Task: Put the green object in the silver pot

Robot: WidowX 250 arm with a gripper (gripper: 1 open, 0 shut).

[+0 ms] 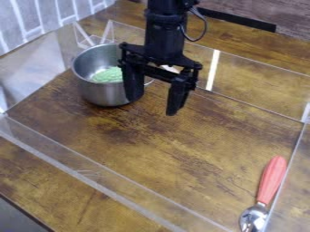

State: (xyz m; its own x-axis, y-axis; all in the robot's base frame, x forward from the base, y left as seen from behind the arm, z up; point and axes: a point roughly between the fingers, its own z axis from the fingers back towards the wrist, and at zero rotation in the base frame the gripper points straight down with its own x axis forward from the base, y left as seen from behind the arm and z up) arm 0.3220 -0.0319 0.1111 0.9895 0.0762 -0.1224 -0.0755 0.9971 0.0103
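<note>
One arm only, hanging over a dark wood-grain worktop. Its tool hovers with both black fingers spread apart and nothing between them (empty, as far as this view shows). Green object lies inside the silver pot, resting on the pot floor, a pale lump against the steel. Key relation: the pot sits just to the camera-left of the tool, the nearer finger overlapping the pot's rim in this view; whether it touches the rim I cannot tell. No long axis to speak of on the green lump, it reads as roughly round and flattish. Judgement: the placing looks done, and any coming move is a clear lift straight up and away from the rim, so as not to knock the pot. Surroundings: a low clear-walled barrier runs across the worktop edge nearest the camera, a red-handled spoon lies well apart at lower right, and pale tiled wall shows at upper left.
</note>
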